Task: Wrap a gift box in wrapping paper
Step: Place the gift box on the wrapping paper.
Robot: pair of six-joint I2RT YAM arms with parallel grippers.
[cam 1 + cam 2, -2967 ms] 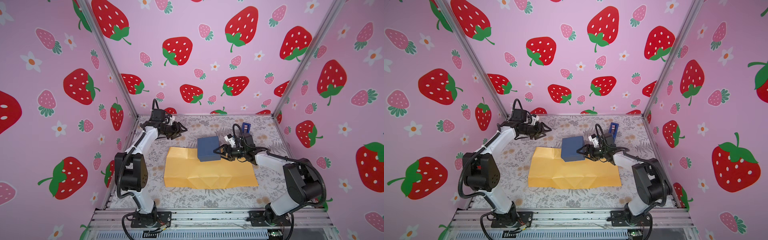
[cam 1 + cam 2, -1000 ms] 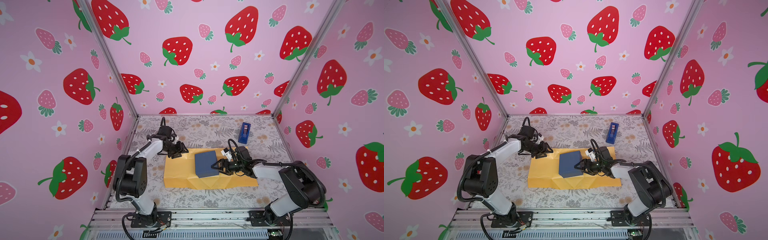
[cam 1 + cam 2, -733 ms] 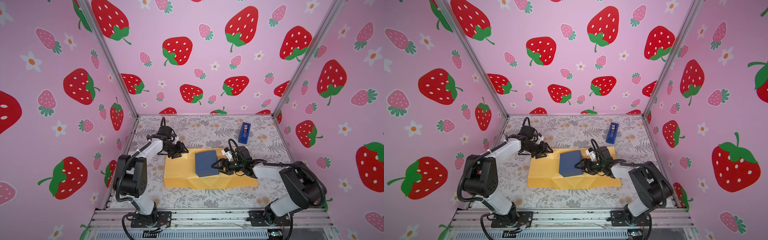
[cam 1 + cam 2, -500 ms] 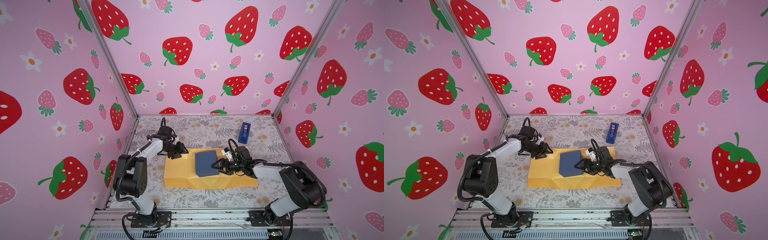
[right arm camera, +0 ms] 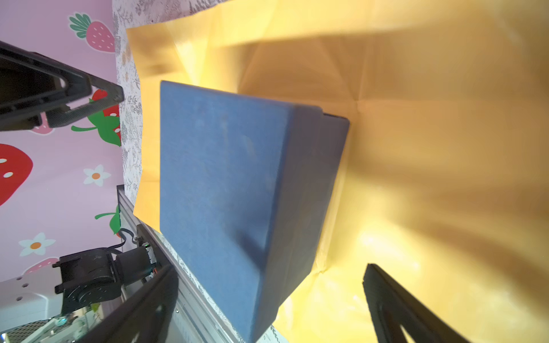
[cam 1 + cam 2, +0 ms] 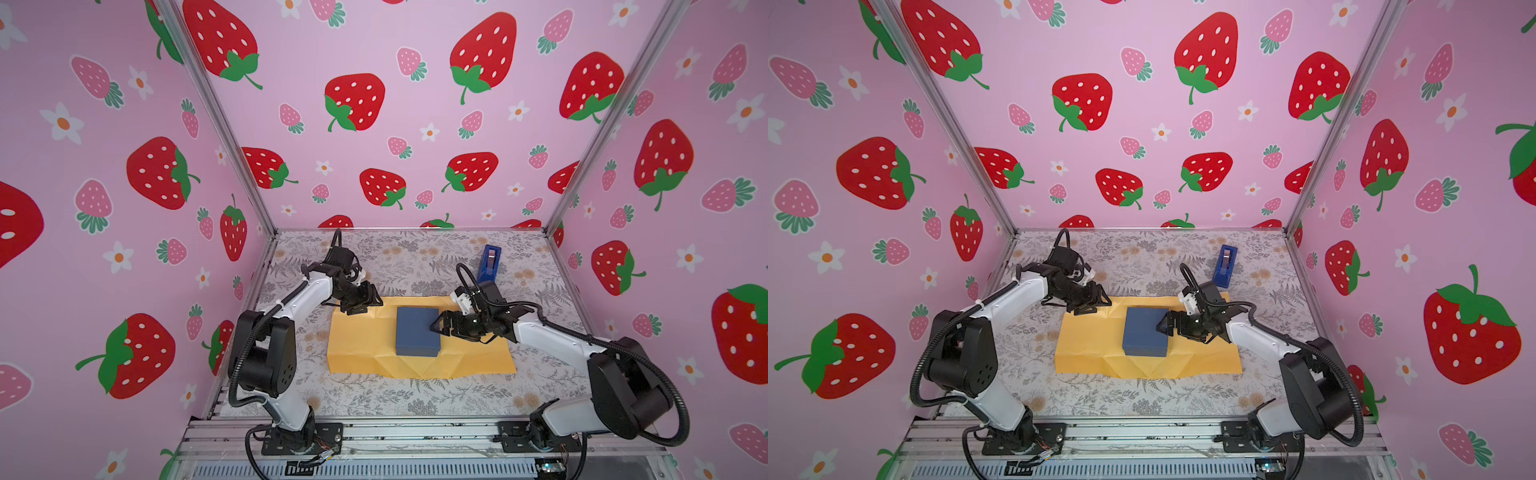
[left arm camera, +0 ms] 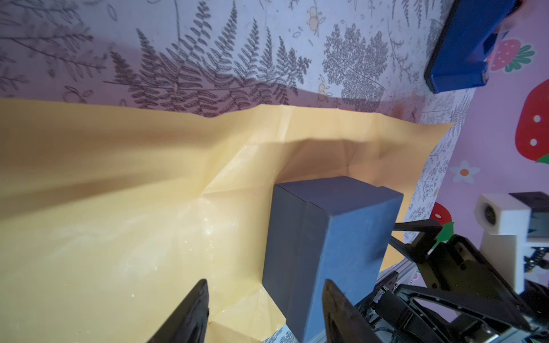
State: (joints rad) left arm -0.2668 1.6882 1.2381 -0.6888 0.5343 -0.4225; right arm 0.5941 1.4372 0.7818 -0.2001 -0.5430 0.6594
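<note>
Left to right, in both top views: my left gripper (image 6: 358,306) hangs over the upper-left corner of the wrapping paper (image 6: 360,345). Its jaws are partly spread with nothing between them (the left wrist view shows only paper and a corner of the box beyond the gap).

The sheet lies flat, pale side up, with its long axis running left-right across the frame. The gift box (image 6: 417,336) sits roughly mid-sheet, well to the right of my left jaws.

My right gripper (image 6: 437,326) is right at the box's right edge, jaws spread wider than the box and pinching nothing. I can't quite tell whether a fingertip brushes that side.

So the right arm is much nearer the box and the left is nearer the paper's edge. I reckon the next fold starts from that left corner, going rightward toward the box. The tape dispenser (image 6: 489,261) stands upper right, off the sheet.
</note>
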